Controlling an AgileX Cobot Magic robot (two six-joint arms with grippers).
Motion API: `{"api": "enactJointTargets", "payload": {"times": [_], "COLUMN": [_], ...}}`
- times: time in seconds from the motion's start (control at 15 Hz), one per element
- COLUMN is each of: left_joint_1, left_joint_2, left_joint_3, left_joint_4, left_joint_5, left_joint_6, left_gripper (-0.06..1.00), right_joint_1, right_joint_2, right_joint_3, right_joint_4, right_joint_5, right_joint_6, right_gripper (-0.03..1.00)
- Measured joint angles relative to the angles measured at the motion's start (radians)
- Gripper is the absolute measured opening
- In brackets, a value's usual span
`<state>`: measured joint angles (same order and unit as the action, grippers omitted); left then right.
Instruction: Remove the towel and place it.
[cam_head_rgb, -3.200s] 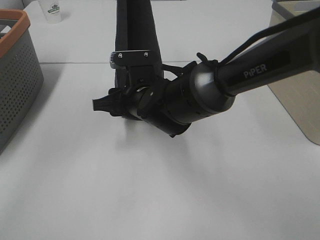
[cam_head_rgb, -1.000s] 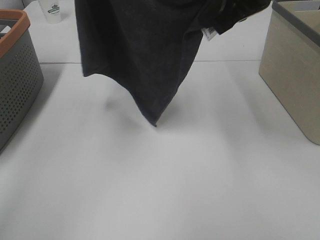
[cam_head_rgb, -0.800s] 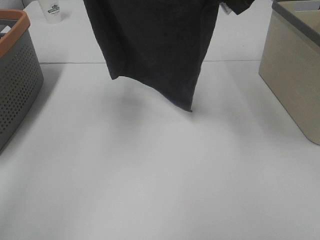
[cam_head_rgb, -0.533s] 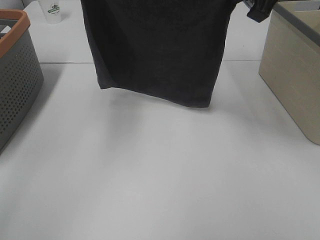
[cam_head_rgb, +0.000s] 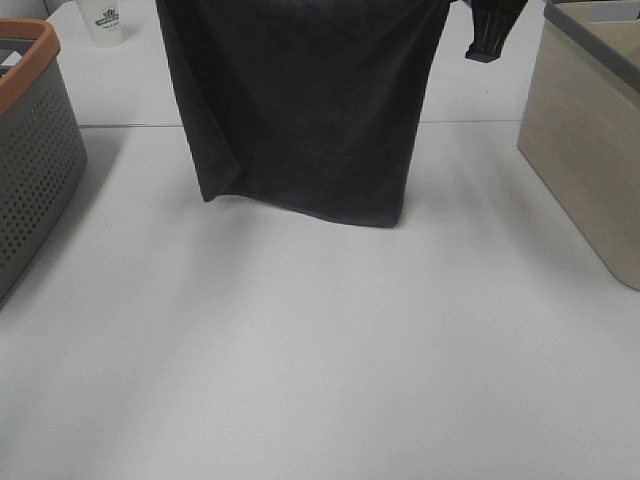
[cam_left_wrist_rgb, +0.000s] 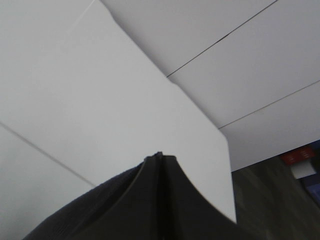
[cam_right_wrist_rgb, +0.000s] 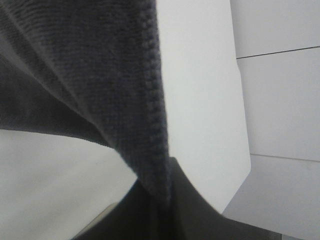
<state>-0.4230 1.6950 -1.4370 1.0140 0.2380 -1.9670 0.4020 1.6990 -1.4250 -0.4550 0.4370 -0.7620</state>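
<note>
The towel (cam_head_rgb: 305, 100) is a dark charcoal cloth hanging spread out above the back of the white table (cam_head_rgb: 320, 360). Its lower edge hangs close to the table top; I cannot tell whether it touches. The upper corners run out of the top of the exterior view. In the left wrist view my left gripper (cam_left_wrist_rgb: 160, 157) is shut, with the towel (cam_left_wrist_rgb: 75, 220) bunched against its fingers. In the right wrist view the towel's stitched hem (cam_right_wrist_rgb: 150, 75) runs down into my right gripper (cam_right_wrist_rgb: 160, 200), which is shut on it. A dark part of the right gripper (cam_head_rgb: 490, 30) shows beside the towel's upper right corner.
A grey perforated basket with an orange rim (cam_head_rgb: 30, 70) stands at the left edge. A beige bin with a grey rim (cam_head_rgb: 590, 140) stands at the right. A white cup (cam_head_rgb: 103, 20) sits at the back left.
The towel has gone from hanging to one low point to hanging flat and wide. It dropped a little lower, and part of the right gripper is still in view at the top right.
</note>
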Motion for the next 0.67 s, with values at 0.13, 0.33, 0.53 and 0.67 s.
{"api": "enactJointTargets", "payload": {"times": [0.13,0.33,0.53,0.67], "left_joint_1": [0.086,0.201,0.233,0.232], "left_joint_2": [0.02,0.155,0.261,0.279], "left_joint_3": [0.0,-0.098,-0.267,-0.265], "left_joint_4": [0.148,0.244,0.257,0.257], "left_joint_5": [-0.127,-0.28,-0.357,-0.388], "left_joint_6": [-0.162,-0.275,-0.163,-0.063], "left_gripper": [0.0,0.0,0.0,0.0], "right_joint_1": [-0.033,-0.058,-0.058,-0.058], "right_joint_2": [0.057,0.185,0.301,0.324], "right_joint_3": [-0.06,-0.252,-0.401,-0.407], "right_joint_4": [0.004,0.003,-0.02,-0.025], "right_joint_5": [-0.051,-0.099,-0.099,-0.09], "right_joint_6": [0.032,0.047,0.055,0.133], "right_gripper": [0.02,0.02,0.02,0.02]}}
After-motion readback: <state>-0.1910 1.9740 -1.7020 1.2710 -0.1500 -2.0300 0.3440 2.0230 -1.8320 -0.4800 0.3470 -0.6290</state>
